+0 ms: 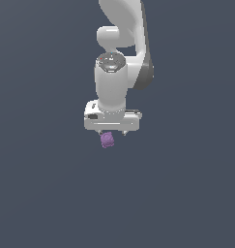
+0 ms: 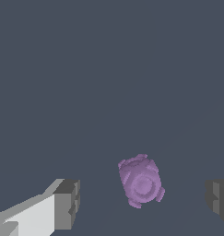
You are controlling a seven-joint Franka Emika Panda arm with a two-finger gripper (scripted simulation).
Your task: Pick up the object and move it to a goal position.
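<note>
Purple object (image 1: 107, 140) beneath tool (image 1: 112, 133)

A bare simulator scene (no room at all): flat slate-grey ground (image 1: 41, 193) everywhere

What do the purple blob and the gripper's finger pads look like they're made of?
The purple blob: matte, flat-shaded and bumpy, perhaps rubber or plastic, but the render leaves it open. The finger pads: dull dark grey with ridged faces, suggesting rubbery grip pads on a smooth white body. The gripper stands open around the blob, not touching it.
</note>
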